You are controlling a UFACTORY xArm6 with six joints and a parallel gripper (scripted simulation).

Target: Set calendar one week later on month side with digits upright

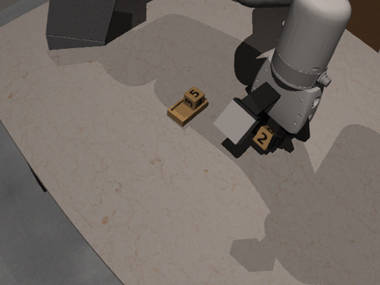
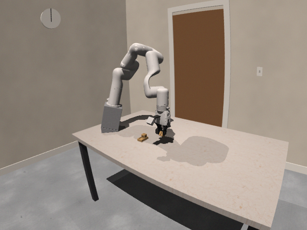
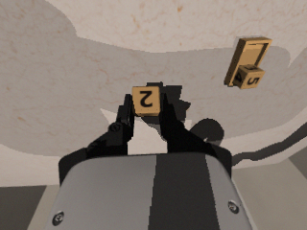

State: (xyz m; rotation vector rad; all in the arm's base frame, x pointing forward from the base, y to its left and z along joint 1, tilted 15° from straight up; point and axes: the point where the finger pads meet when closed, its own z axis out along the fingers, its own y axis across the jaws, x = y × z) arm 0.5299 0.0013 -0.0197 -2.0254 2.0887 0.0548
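Note:
A small wooden tray (image 1: 186, 110) lies flat on the table. One wooden cube (image 1: 193, 98) stands in its far end, with 5 on top and 3 on the side toward the camera. The tray's near half is empty. My gripper (image 1: 266, 139) is to the right of the tray, above the table, and is shut on the second cube (image 1: 263, 137), which shows a 2 on its outer face. In the wrist view the held cube (image 3: 146, 100) sits between the black fingers, and the tray with the 5 cube (image 3: 249, 65) is at the upper right.
The arm's grey base block (image 1: 81, 12) stands at the table's far left corner. The table's left edge (image 1: 37, 178) runs diagonally below the tray. A grey camera box (image 1: 234, 120) on the wrist sticks out toward the tray.

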